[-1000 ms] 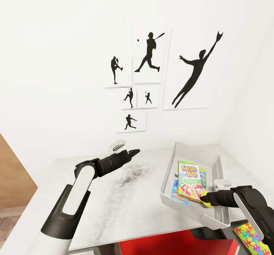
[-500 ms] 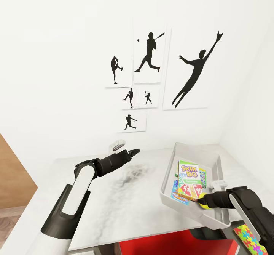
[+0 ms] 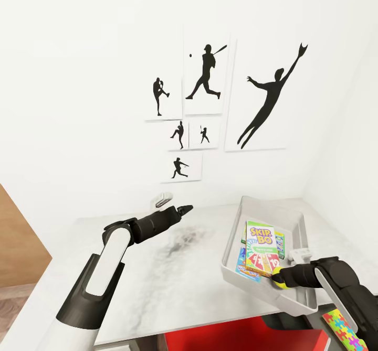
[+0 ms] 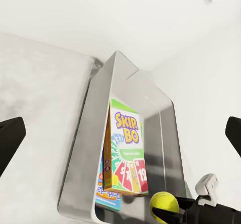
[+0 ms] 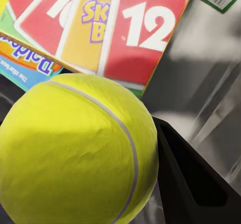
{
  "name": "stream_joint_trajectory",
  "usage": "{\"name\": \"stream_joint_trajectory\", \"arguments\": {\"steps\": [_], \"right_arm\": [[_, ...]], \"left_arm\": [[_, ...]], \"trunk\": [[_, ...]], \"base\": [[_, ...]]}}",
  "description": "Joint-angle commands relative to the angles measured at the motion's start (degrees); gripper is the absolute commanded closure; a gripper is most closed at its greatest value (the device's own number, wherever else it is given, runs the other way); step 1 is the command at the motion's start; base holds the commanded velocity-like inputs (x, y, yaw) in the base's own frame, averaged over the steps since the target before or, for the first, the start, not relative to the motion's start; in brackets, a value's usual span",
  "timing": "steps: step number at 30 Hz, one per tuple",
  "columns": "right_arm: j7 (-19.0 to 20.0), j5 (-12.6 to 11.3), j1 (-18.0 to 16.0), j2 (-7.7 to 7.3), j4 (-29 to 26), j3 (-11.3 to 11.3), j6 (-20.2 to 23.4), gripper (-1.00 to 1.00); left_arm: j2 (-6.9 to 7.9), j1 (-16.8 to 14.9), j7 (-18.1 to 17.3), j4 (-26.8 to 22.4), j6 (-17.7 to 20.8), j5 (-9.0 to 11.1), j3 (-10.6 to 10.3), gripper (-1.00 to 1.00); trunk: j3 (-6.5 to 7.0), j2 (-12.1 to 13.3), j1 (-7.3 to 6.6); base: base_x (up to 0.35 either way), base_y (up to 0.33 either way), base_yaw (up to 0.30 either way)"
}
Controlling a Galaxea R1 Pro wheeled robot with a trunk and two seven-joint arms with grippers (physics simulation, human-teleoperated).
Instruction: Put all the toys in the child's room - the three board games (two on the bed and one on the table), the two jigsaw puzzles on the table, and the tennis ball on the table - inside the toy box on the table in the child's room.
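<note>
A: Tennis ball (image 3: 279, 279) status?

B: Clamped in my right gripper (image 3: 277, 278), hanging over the toy box's (image 3: 310, 294) near end, just beside the board games (image 3: 261, 247). Drop is straight down.

A: Left?

B: Left gripper (image 3: 187, 209) spread wide, holding nothing, well apart over the table (image 3: 157, 277).

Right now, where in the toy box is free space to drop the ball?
The toy box floor is bare along its right wall and far end. The left side is crowded by stacked board games. The right fingers hold the tennis ball.
</note>
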Motion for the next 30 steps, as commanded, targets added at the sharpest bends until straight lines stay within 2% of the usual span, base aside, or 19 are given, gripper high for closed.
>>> {"name": "stream_joint_trajectory", "arguments": {"steps": [1,26,27,30], "right_arm": [[-0.25,-0.41,-0.06,-0.05,-0.04,0.09,0.25,1.00],[-0.28,-0.40,-0.06,0.03,-0.04,0.16,0.25,1.00],[-0.28,-0.40,-0.06,0.03,-0.04,0.15,0.25,-1.00],[-0.31,-0.40,-0.06,0.04,-0.04,0.15,0.25,-1.00]], "left_arm": [[-0.02,-0.06,0.57,-0.06,0.14,0.61,0.01,-1.00],[-0.02,-0.06,0.55,-0.06,0.14,0.63,0.02,-1.00],[-0.02,-0.06,0.55,-0.06,0.14,0.64,0.02,-1.00],[-0.02,-0.06,0.58,-0.06,0.14,0.64,0.02,-1.00]], "trunk": [[-0.13,-0.13,0.04],[-0.13,-0.13,0.04],[-0.13,-0.13,0.04],[-0.13,-0.13,0.04]], "base": [[0.000,0.000,0.000],[0.000,0.000,0.000],[0.000,0.000,0.000],[0.000,0.000,0.000]]}}
